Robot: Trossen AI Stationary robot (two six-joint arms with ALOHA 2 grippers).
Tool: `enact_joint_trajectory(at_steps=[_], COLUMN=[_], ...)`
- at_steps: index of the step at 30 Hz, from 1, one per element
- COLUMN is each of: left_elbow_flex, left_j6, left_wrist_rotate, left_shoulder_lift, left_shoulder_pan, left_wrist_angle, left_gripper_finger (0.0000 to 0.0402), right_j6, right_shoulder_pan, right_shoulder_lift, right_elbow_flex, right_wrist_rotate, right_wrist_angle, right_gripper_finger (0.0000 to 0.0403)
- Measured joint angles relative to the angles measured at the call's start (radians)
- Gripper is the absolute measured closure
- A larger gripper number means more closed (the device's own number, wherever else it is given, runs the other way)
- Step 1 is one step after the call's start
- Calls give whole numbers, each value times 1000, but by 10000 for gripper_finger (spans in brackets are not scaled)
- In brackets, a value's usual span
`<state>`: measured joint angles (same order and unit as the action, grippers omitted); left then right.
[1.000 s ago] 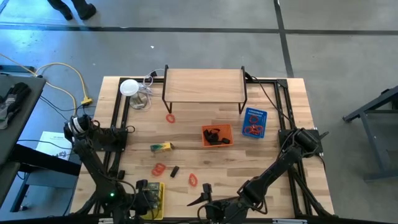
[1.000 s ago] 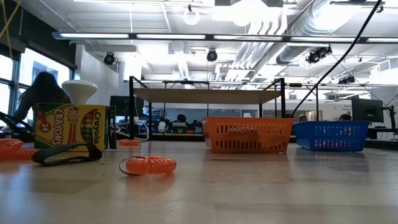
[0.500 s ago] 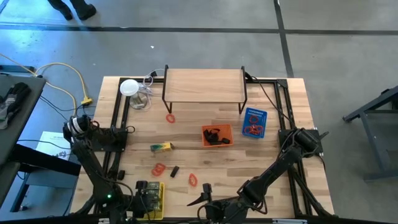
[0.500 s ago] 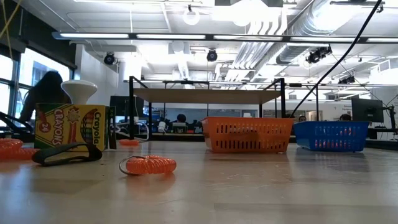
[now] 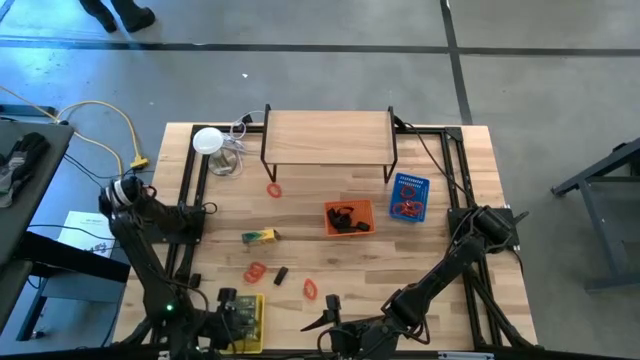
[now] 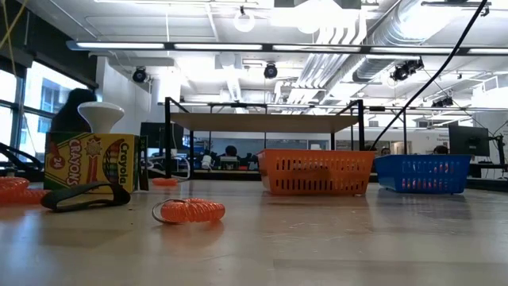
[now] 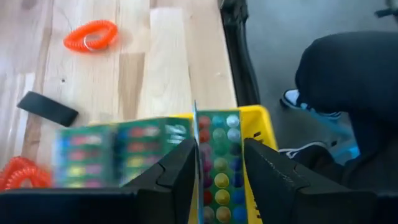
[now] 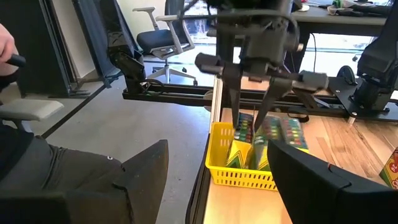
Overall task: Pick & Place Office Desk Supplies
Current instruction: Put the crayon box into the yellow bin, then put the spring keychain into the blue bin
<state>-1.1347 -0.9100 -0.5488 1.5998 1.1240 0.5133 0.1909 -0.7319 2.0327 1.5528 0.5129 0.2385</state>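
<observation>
while the left gripper (image 7: 214, 165) stands parted over packs in the yellow basket (image 5: 250, 322), the right gripper (image 5: 330, 318) gapes at the table edge.

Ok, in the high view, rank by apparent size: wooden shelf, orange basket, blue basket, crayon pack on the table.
1. Wooden shelf, by far the largest.
2. Orange basket and blue basket: too alike to rank.
3. Crayon pack, smallest.

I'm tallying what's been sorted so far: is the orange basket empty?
No. The high view shows dark clips lying inside the orange basket.
</observation>
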Motion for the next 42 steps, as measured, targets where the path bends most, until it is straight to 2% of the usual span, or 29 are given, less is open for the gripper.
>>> enact_joint_trajectory(at_steps=[9,15,18,23,27,30,37,42], left_elbow_flex=[0,0,-1,-1,0,0,0,0], left_j6=[101,128,143,93,121,107,-44,-194], left_wrist_rotate=[-20,-115,-151,41,198,247,258,367], left_shoulder_lift=[-113,-223,-250,-210,-141,-114,-64,-28], left_shoulder_pan=[-7,-60,-116,-259,-341,-389,-466,-517], left_wrist_angle=[0,-1,0,11,67,125,258,313], left_gripper_finger=[270,270,270,270,277,283,286,287], right_j6=[0,0,0,15,15,15,0,-4], right_shoulder_pan=[0,2,8,8,8,8,7,7], right_shoulder_lift=[0,0,0,0,0,0,0,0], right_elbow_flex=[0,0,0,0,0,0,0,0], right_wrist_rotate=[0,-2,-36,-57,-57,-62,-76,-76], right_wrist_angle=[0,0,0,-4,-6,-12,-21,-20], right_gripper_finger=[143,143,143,143,143,143,143,143])
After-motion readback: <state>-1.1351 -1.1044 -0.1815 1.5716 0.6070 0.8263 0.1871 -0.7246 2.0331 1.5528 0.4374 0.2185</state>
